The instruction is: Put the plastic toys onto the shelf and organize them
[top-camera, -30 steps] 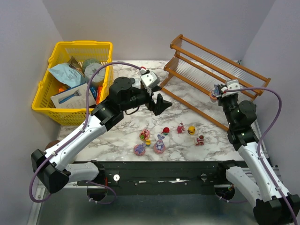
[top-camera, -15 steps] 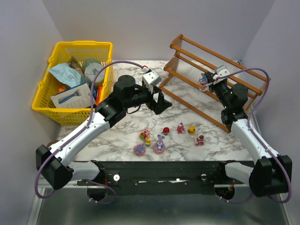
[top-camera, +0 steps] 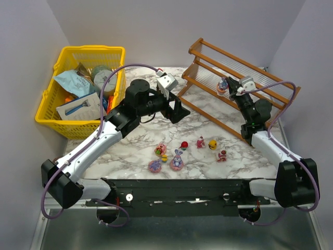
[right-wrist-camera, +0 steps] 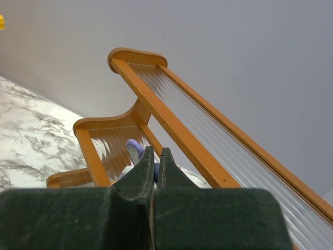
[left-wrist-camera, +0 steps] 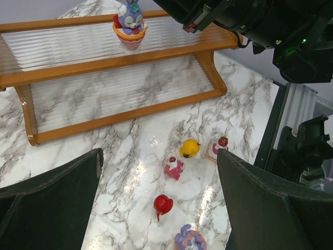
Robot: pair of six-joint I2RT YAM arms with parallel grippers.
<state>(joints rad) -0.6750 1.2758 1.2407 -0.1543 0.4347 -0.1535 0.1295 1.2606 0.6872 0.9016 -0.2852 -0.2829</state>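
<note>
Here, seven toys (top-camera: 201,141) on table (top-camera: 135,148), one bunny (left-wrist-camera: 130,23) in right gripper

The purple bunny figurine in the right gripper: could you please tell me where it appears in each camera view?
Top external: the purple bunny is right of centre, at the shelf, held in the right gripper.
Left wrist: top, left of centre, held in front of a ribbed panel.
Right wrist: only a purple ear shows, low, behind the shut fingers.
Shared landmark: the shelf's reddish-brown wooden rails.
</note>
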